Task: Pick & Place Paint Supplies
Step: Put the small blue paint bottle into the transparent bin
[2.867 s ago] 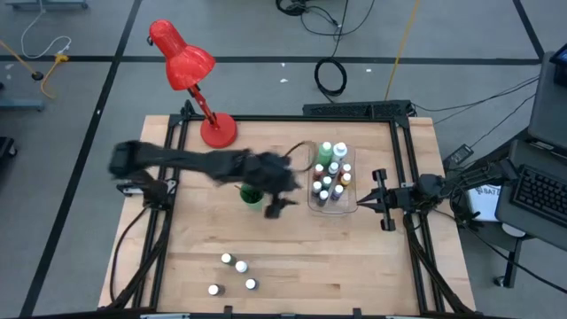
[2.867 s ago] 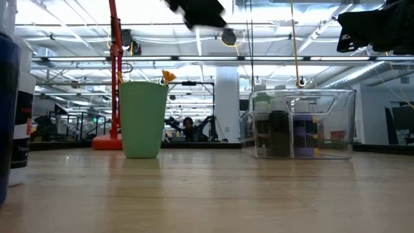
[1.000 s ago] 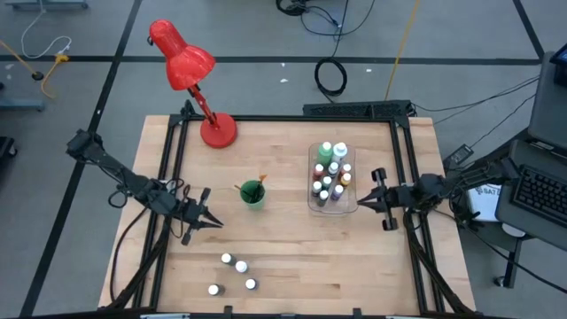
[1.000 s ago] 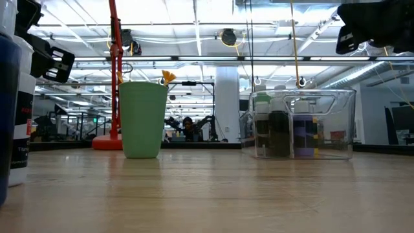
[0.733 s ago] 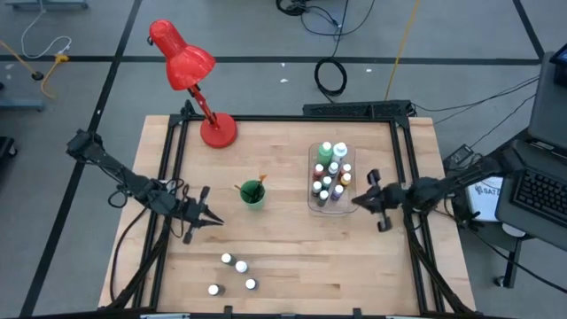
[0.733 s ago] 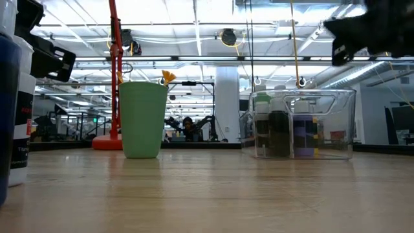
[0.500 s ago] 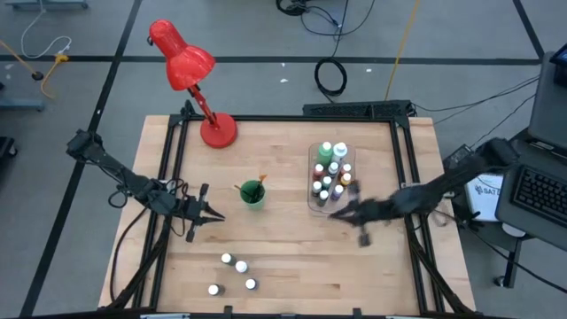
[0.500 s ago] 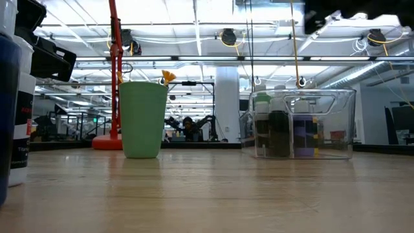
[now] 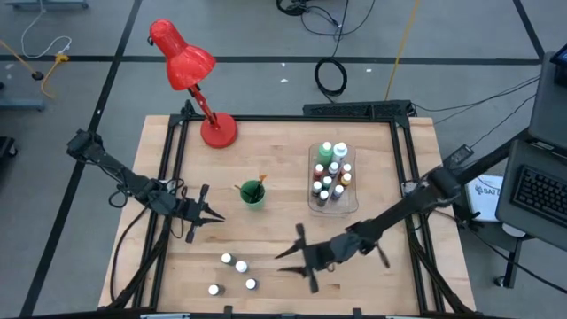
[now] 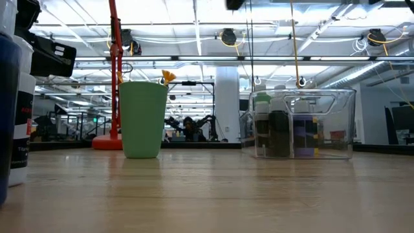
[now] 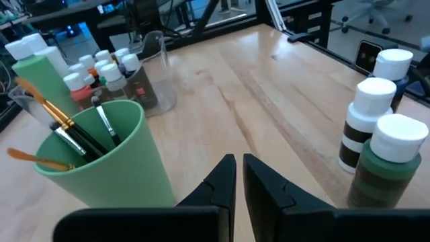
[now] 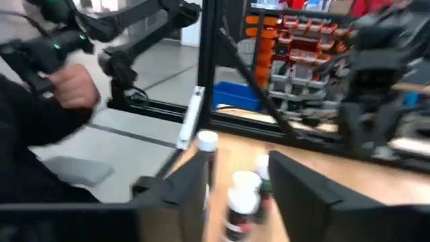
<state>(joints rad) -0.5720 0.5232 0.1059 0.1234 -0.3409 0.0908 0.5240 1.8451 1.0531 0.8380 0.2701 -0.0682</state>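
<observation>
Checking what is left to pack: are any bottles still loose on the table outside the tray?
Yes, four white-capped bottles stand loose near the table's front edge.

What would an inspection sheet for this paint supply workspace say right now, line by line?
Surface: wooden table inside a black frame.
Job's things: four loose paint bottles stand at the front left; more bottles fill the clear tray; paintbrushes stand in the green cup.
Clutter: red desk lamp at the back left corner.
Grippers: left gripper shut and empty, left of the cup; right gripper open and empty, reaching toward the loose bottles.
Cables: a coiled cable on the floor behind the table.
Surroundings: a person's hand in the right wrist view, beyond the table.
</observation>
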